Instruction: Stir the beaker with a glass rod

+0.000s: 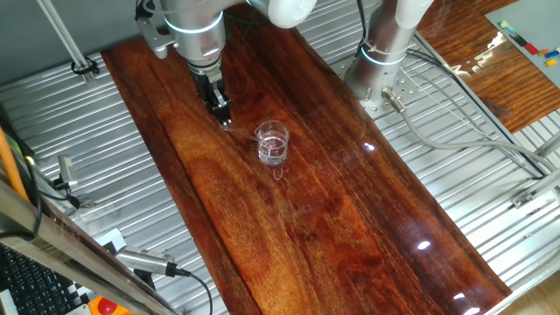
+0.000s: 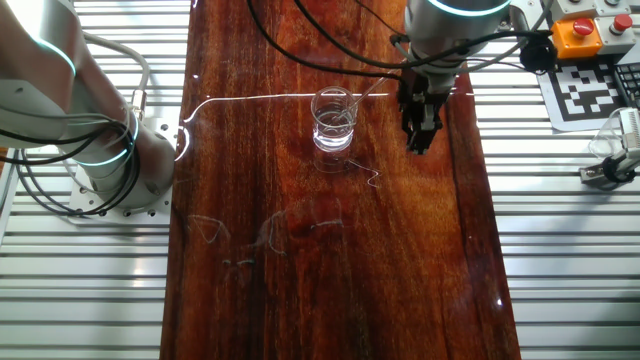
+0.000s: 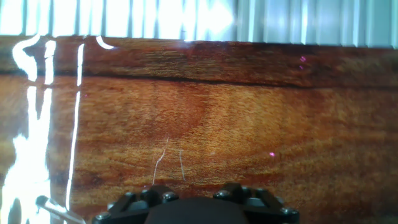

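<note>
The beaker point(image 1: 272, 144) is a small clear glass standing upright on the dark wooden board; it also shows in the other fixed view point(image 2: 333, 120). My gripper point(image 1: 223, 118) hangs fingers down just beside it, tips well above the board, and shows in the other fixed view point(image 2: 421, 147) too. The black fingers look pressed together with no gap. The glass rod point(image 2: 372, 90) is a faint pale line slanting from the beaker's rim toward my hand. A thin clear rod end point(image 3: 57, 210) shows low left in the hand view. I cannot tell whether the fingers touch it.
The wooden board point(image 1: 332, 227) lies on a ribbed metal table point(image 1: 105, 175). A second arm's base point(image 1: 381, 70) stands beside the board. A red button box point(image 2: 578, 32) and a marker tag point(image 2: 597, 95) sit past the board's edge. Cables run along the sides.
</note>
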